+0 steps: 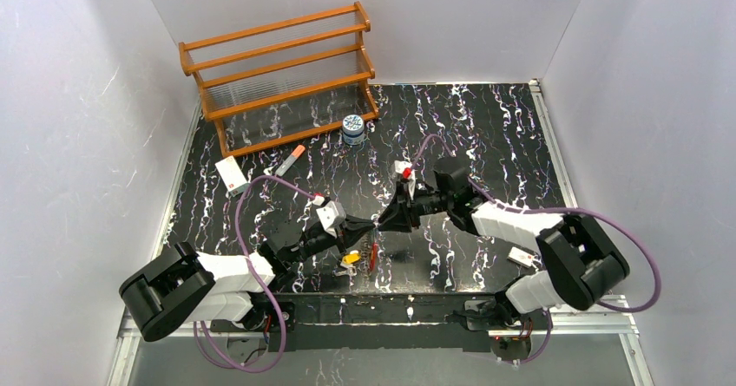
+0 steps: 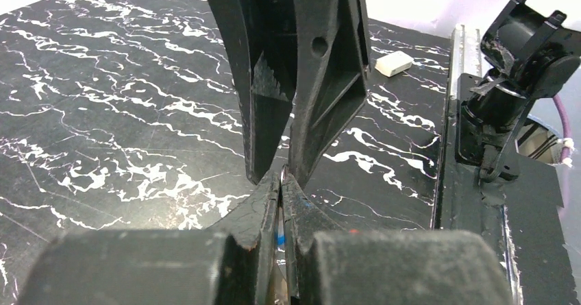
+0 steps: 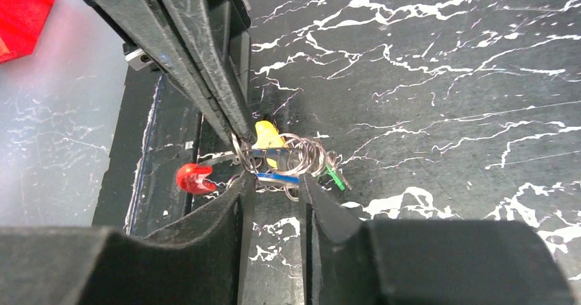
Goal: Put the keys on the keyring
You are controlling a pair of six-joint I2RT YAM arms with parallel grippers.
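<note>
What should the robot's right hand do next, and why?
Probably ease the right gripper back a little. Its jaws stand apart at the bunched keys, pinching nothing, while the left gripper is shut on the keyring, so backing off should leave them hanging there.

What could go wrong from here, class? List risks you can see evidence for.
The right gripper has its jaws apart, so the keyring seems held only by the shut left gripper; that thin loop could slip out. The yellow key, blue key and green key bunch together and may tangle. Both arms meet tip to tip and could collide.
</note>
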